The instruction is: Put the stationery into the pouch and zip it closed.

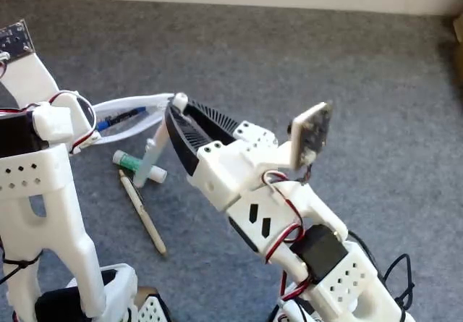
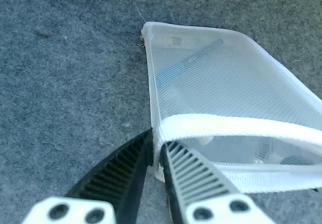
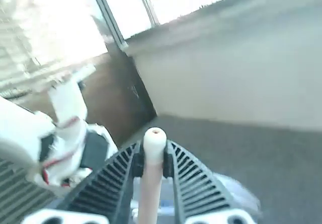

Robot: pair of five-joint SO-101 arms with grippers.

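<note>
The translucent mesh pouch [image 1: 137, 121] is held up off the carpet with a blue pen [image 1: 121, 118] inside. My left gripper [image 2: 155, 146] is shut on the pouch's [image 2: 221, 83] white zipper edge, holding its mouth open. My right gripper [image 1: 173, 116] hangs just right of the pouch and is shut on a pink and pale-blue pen [image 1: 153, 155]. That pen slants down toward the front; its top end [image 3: 154, 146] sticks out between the jaws. A green-and-white glue stick [image 1: 135, 166] and a beige pen [image 1: 143, 214] lie on the carpet in front of the pouch.
Grey carpet [image 1: 347, 69] covers the floor, open to the back and right. The left arm's white body [image 1: 43, 192] stands at the front left, the right arm's body [image 1: 304, 242] at the front right. A wall edge runs along the back.
</note>
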